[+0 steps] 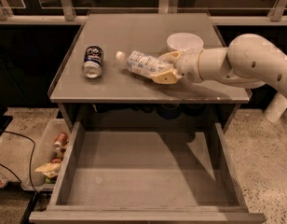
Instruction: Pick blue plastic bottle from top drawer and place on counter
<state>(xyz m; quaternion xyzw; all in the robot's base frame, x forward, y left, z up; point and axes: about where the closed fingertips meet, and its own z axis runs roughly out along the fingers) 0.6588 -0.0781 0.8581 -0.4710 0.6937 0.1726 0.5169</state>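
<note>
The blue plastic bottle (142,64), clear with a white cap and a white-and-blue label, lies sideways over the counter (120,85), cap pointing left. My gripper (166,68) reaches in from the right and is shut on the bottle's base end, holding it at or just above the counter surface. The top drawer (148,171) stands pulled open below the counter, its grey floor bare.
A blue-and-silver drink can (93,62) lies on the counter's left part. A white bowl (184,42) sits on the counter behind my gripper. A clear bin with rubbish (50,155) stands on the floor left of the drawer.
</note>
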